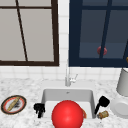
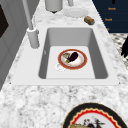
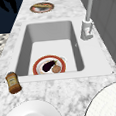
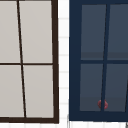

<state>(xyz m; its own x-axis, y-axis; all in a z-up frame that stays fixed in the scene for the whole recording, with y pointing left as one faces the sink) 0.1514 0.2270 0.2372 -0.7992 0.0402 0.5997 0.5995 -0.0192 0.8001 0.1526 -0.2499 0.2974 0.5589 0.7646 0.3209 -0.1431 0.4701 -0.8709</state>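
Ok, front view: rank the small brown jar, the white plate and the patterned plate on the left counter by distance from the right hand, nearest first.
1. Small brown jar: just below the right hand, on the sink's right edge.
2. White plate: on the counter to the hand's right.
3. Patterned plate: far across the sink, on the left counter.

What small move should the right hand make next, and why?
Probably lower the right hand slightly toward the brown bottle. The bottle lies on its side on the counter, just below that hand and right of the sink, and nothing stands between them.
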